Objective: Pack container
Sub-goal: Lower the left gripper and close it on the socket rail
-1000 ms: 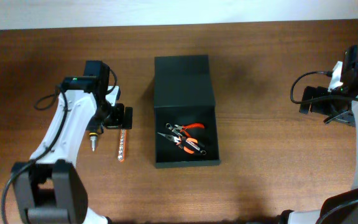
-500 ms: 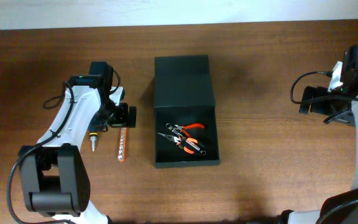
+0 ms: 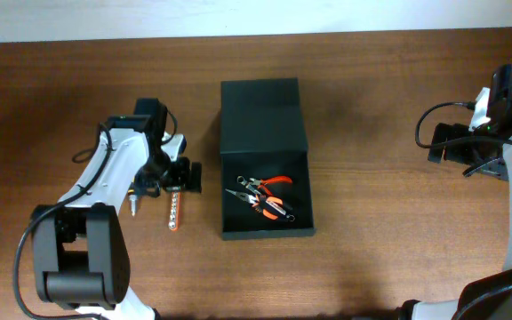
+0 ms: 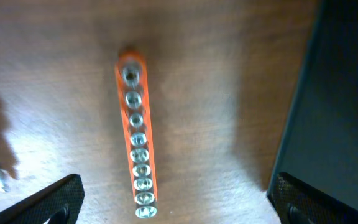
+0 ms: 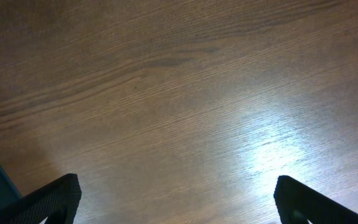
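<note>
Left pincer hangs released, jaws wide, just beside the container's left wall and near the far end of the orange bit strip. Right pincer is also released, over bare desk, well apart from everything.

Container sits mid-desk, opening up, pliers already inside. Lid lies folded out flat on the far side, so box plus lid reads as one long rectangle. Its long axis runs near-to-far, with the tray at the near end. The bit strip lies nearly parallel to that axis, slightly tilted, between the container and the screwdriver.

Risks, as I judge them:
- In the wrist view the strip's end sits between the fingers but off-centre. Closing like that could make it pivot or squirt out.
- The finger nearest the container is close to its wall. A descent drifting that way clips the wall and shoves the box.
- The strip is thin and flat on the desk, so closing too high is a miss.
- An end grasp means droop or twist on the lift, and bits may shed if it tips.
- On the drop, align the strip with the tray or it snags the rim or lands on the pliers.
</note>
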`<control>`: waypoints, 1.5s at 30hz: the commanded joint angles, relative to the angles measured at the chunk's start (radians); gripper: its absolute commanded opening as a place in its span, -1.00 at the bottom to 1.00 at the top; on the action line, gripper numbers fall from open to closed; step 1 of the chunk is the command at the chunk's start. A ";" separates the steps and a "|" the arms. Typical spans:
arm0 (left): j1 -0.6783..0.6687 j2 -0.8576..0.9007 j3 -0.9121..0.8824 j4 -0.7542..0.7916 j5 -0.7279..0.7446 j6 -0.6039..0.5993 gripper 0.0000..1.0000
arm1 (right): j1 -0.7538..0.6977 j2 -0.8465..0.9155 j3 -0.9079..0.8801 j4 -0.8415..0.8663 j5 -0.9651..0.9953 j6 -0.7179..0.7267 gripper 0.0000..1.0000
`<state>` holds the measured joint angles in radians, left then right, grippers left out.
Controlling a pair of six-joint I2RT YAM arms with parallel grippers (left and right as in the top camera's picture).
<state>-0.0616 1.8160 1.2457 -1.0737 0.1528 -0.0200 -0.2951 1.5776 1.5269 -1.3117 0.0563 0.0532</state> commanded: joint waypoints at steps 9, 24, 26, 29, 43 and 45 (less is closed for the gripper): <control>-0.002 -0.044 -0.148 0.111 -0.106 -0.044 0.99 | -0.007 0.002 -0.002 0.000 0.008 0.004 0.98; -0.002 -0.043 -0.153 0.207 -0.150 -0.081 0.98 | -0.007 0.002 -0.002 0.000 0.008 0.004 0.98; -0.002 -0.043 -0.153 0.206 -0.150 -0.081 0.98 | -0.007 0.002 -0.002 0.000 0.008 0.004 0.98; -0.002 -0.044 -0.156 0.207 -0.150 -0.081 0.98 | -0.007 0.002 -0.002 0.000 0.008 0.004 0.98; -0.002 -0.043 -0.235 0.250 -0.150 -0.080 0.98 | -0.007 0.002 -0.002 0.000 0.008 0.004 0.98; -0.002 -0.043 -0.235 0.254 -0.149 -0.080 0.98 | -0.007 0.002 -0.002 0.000 0.008 0.004 0.98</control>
<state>-0.0616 1.7947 1.0229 -0.8280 0.0105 -0.0921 -0.2951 1.5776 1.5269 -1.3117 0.0563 0.0525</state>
